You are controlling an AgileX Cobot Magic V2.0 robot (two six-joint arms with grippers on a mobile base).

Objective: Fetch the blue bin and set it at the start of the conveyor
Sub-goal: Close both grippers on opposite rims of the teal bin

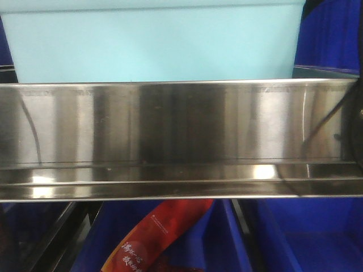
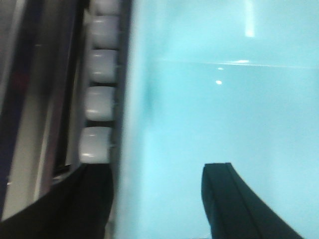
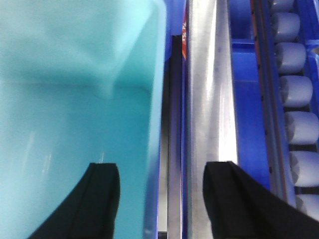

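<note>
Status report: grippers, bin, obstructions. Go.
Left gripper open, astride wall of pale cyan plastic tub. Right gripper open, astride a tub wall too. Shiny stainless-steel shelf rail across tub's front; dark blue crates flank it.

Behind and above the shelf rail (image 1: 181, 130), the bin (image 1: 153, 45). Flanking it, crates (image 1: 332, 34). Below the rail, a packet (image 1: 159, 238) in a lower crate (image 1: 224, 246). Just beside the bin's outer wall, rollers (image 2: 99, 102).

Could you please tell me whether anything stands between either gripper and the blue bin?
Nothing visible does. The left gripper and the right gripper each have open fingers straddling a wall of the blue bin, one finger inside and one outside.
</note>
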